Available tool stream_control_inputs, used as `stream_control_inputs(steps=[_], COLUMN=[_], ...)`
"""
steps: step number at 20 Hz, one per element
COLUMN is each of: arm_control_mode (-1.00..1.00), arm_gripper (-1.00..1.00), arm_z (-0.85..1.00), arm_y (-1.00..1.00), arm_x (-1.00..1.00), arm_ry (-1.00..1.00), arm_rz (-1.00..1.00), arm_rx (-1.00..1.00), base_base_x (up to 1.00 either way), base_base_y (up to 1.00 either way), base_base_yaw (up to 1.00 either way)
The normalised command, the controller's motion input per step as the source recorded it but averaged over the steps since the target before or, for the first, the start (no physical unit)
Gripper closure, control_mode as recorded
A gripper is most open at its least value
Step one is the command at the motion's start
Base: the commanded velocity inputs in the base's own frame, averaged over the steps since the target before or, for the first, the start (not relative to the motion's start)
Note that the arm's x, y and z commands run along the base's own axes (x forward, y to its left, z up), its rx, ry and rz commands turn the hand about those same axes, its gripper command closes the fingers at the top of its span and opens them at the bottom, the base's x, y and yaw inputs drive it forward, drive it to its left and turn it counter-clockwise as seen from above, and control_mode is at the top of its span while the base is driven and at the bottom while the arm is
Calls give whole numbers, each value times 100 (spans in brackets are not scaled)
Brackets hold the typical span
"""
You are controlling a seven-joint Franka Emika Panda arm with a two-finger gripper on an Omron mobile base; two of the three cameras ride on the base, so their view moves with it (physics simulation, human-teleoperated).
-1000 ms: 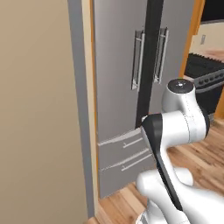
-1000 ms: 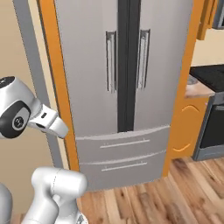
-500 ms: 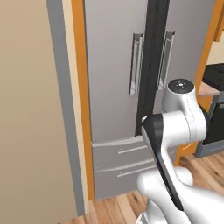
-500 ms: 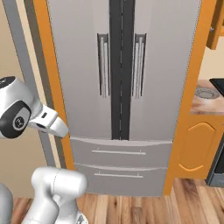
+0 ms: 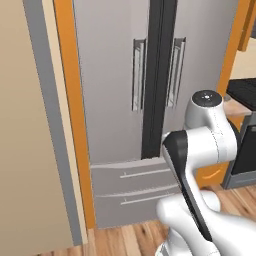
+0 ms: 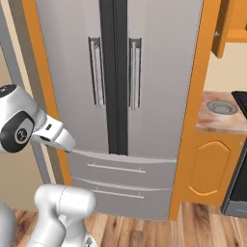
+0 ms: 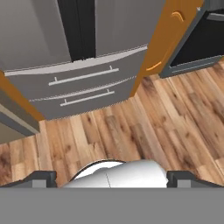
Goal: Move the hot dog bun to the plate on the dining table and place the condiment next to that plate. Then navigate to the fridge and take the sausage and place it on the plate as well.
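Fridge [image 5: 115, 75], tall grey steel, two upper doors shut and split by a dark vertical seam, each with a long vertical bar handle beside the seam; two shallow drawers [image 6: 120, 181] below, each with a thin horizontal pull. It stands in an orange frame [image 6: 193, 111] straight ahead of the base, a beige wall [image 5: 25, 125] on its left. To its right, an orange cabinet [image 6: 210, 169] with an arched door carries a marbled tabletop [image 6: 224, 116], on it a small grey dish [image 6: 221, 107]; a black oven [image 5: 247, 145] lies further right. Wood floor [image 7: 144, 131] in front. Arm folded low before the drawers; claw [image 7: 111, 179] faces the floor, tips wide apart, holding nothing. Against the earlier frames the base has come closer and more square to the fridge, which looms larger; the doors remain shut
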Motion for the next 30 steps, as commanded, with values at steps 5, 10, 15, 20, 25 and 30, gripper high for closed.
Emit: stream_control_inputs(steps=[5,10,15,20,25,30], arm_control_mode=[100,100,100,-100,-100,-100], arm_gripper=[-100,-100,-100,-100,-100,-100], arm_z=[0,0,0,0,12,25], arm_y=[0,0,0,-8,-44,-27], arm_x=[0,0,0,0,11,33], arm_ry=[0,0,0,0,-22,-53], arm_rz=[0,0,0,1,0,0], arm_rx=[0,0,0,4,5,-5], base_base_x=[22,34,57,16,0,0], base_base_y=[-50,-44,-27,-14,0,0], base_base_yaw=[16,15,12,5,0,0])
